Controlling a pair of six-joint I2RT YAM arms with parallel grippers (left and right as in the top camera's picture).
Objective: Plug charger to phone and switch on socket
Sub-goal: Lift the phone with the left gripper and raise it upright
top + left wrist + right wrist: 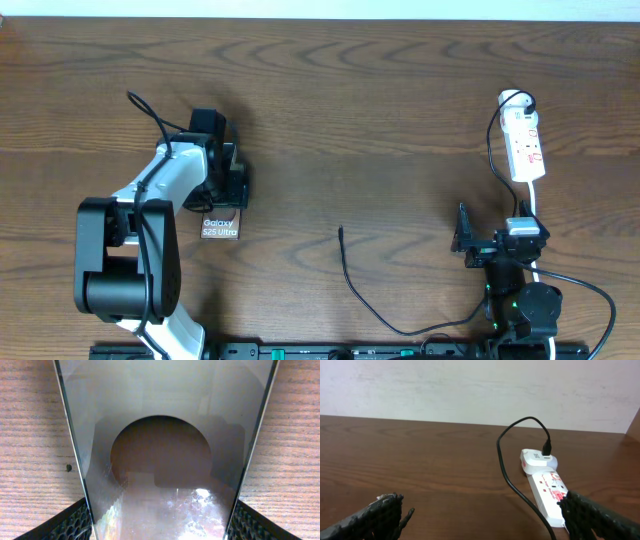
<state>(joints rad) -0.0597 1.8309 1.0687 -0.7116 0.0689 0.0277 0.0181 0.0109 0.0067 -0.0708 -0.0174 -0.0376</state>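
Plainly, our left pincer point(160, 515) clamps the flat, glossy phone point(220, 227) by its long edges, well apart from the slim white plastic socket point(524, 145), long axes roughly parallel on the woodgrain bench point(380, 100); right pincer point(482, 510) gapes near that socket.

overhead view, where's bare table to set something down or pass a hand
Free: the wide middle between the phone and the charger, and the whole far strip. Crowded: around the socket and right gripper.
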